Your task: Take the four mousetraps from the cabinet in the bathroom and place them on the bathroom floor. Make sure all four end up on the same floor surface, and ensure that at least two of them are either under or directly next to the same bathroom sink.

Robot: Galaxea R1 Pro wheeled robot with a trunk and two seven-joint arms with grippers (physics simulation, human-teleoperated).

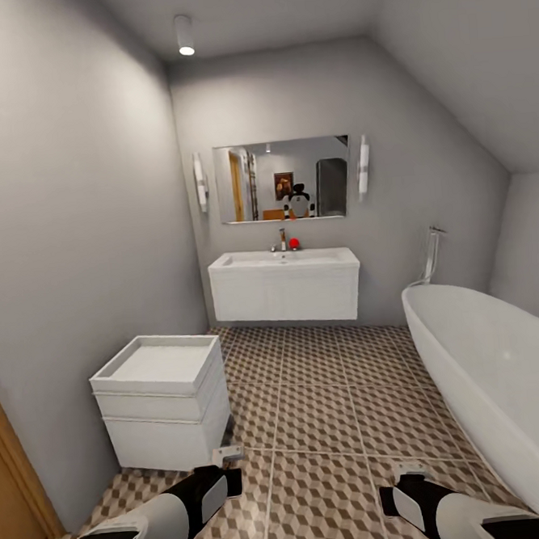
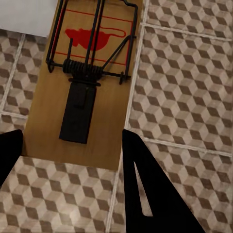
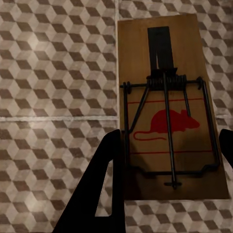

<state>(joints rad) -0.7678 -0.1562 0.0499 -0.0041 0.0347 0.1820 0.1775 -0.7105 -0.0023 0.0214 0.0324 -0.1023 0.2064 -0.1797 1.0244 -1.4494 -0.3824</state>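
Note:
Each gripper holds one mousetrap, a wooden board with a red mouse print and a black wire spring. In the left wrist view a mousetrap sits between the black fingers of my left gripper, above the patterned bathroom floor. My right gripper is shut on the other mousetrap the same way. In the head view both grippers hang low over the floor at the near edge. The white sink hangs on the far wall. The cabinet is in view.
A small white drawer unit stands by the left wall, close to my left arm. The white bathtub runs along the right side. An orange-brown wooden edge shows at the lower left. A mirror hangs above the sink.

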